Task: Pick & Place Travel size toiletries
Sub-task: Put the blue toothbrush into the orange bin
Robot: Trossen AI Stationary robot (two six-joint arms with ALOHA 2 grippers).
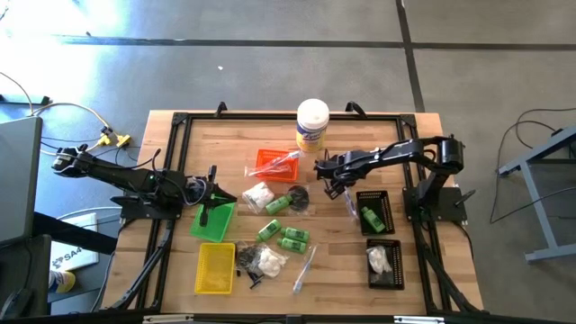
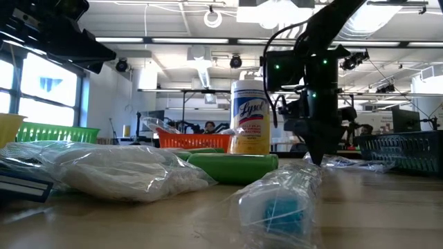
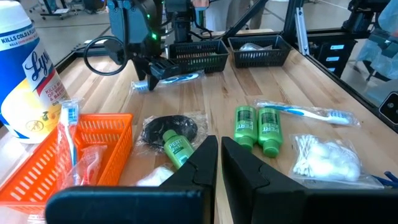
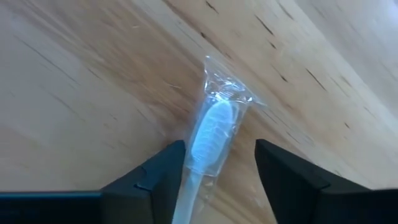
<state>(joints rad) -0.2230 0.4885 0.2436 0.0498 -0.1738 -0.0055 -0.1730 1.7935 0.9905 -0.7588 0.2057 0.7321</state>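
Note:
A clear-wrapped toothbrush lies flat on the wood, and in the left wrist view this toothbrush sits in front of the black trays. My right gripper is open and points down, one finger on each side of the brush head; the right gripper is beside the black tray with the green bottle. My left gripper is shut and empty, and this left gripper hovers at the far edge of the green tray. Green bottles, cotton bags and another wrapped toothbrush lie mid-table. My right gripper comes at the toothbrush from above, fingers across it at the head end. One finger stands at the wrapper's edge, the other finger is apart from it. Whether the near finger touches the wrapper I cannot tell.
The white canister stands at the far middle. A yellow tray sits near left. Two black mesh trays sit at the right, one holding a green bottle, the other a white bag. Small black pieces lie by the yellow tray.

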